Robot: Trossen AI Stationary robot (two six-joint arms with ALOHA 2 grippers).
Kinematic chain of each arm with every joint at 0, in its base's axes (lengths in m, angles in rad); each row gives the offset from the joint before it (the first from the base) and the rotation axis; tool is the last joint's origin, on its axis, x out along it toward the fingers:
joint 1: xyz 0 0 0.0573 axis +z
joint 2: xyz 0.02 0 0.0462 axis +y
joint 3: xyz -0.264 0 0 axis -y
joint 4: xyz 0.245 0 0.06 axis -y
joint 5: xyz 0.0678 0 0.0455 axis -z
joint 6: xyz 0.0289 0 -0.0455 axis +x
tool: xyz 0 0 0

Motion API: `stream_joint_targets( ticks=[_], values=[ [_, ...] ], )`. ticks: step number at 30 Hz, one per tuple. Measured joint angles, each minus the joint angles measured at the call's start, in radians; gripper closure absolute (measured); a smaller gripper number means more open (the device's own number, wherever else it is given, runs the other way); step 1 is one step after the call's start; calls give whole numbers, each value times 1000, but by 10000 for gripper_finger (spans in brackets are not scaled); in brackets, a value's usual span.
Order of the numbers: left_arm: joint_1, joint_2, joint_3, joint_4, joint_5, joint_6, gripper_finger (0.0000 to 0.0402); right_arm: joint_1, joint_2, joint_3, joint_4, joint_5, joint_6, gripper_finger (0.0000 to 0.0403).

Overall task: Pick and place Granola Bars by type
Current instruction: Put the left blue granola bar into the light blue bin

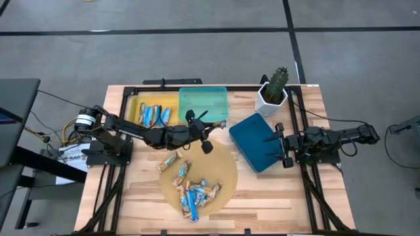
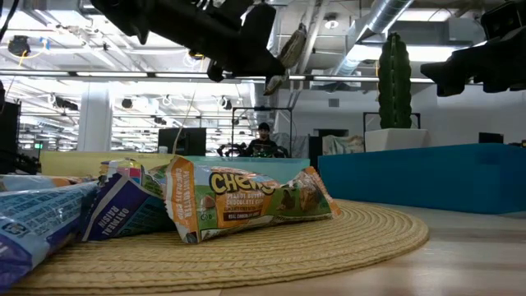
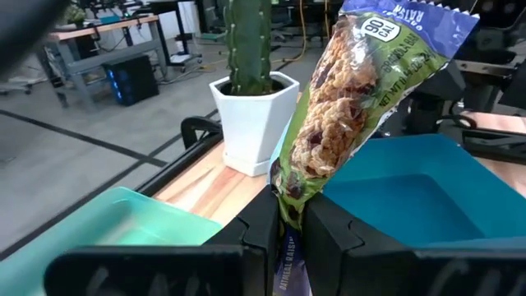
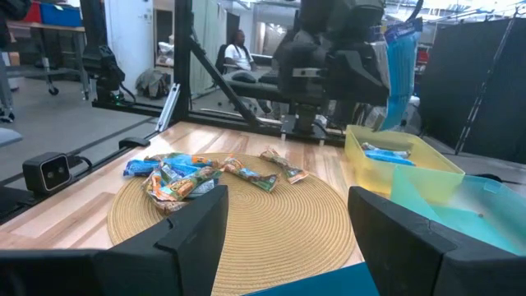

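My left gripper [image 3: 289,224] is shut on a granola bar [image 3: 349,107] in a green wrapper with a purple-blue end. It is held in the air by the teal tray's [image 1: 203,103] near right corner, beside the dark blue tray [image 1: 261,141]. The same bar [image 2: 292,45] hangs high in the low view. Several more bars [image 1: 190,187] in blue, tan and green wrappers lie flat on a round woven mat [image 1: 220,164]. More bars [image 1: 152,115] lie in the yellow tray [image 1: 133,105]. My right gripper [image 4: 288,238] is open and waits at the dark blue tray's right edge. My left gripper pinches the bar's lower end [image 3: 289,201] between its two fingers [image 3: 265,230]. The fingers reach roughly level toward the table's right side. The bar sticks out past the fingertips, along them, and is lifted clear of the table and trays.
A cactus in a white pot [image 1: 272,92] stands at the far right, just beyond the dark blue tray. Black frame rails [image 1: 298,118] run along the table's sides. Bare wood [image 1: 269,190] lies to the right of the mat. A person [image 2: 263,140] sits in the room behind.
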Motion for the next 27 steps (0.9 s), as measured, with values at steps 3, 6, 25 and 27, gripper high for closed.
stream_joint_targets(
  ticks=[3,6,25,27],
  values=[
    [-1,0,0,-3,0,0,366,0,0,0,0,0,0,159],
    [-1,0,0,-4,0,0,366,0,0,0,0,0,0,159],
    [186,0,0,-86,-52,39,366,0,0,0,0,0,0,159],
    [220,0,0,-116,-52,39,366,0,0,0,0,0,0,159]
  ],
)
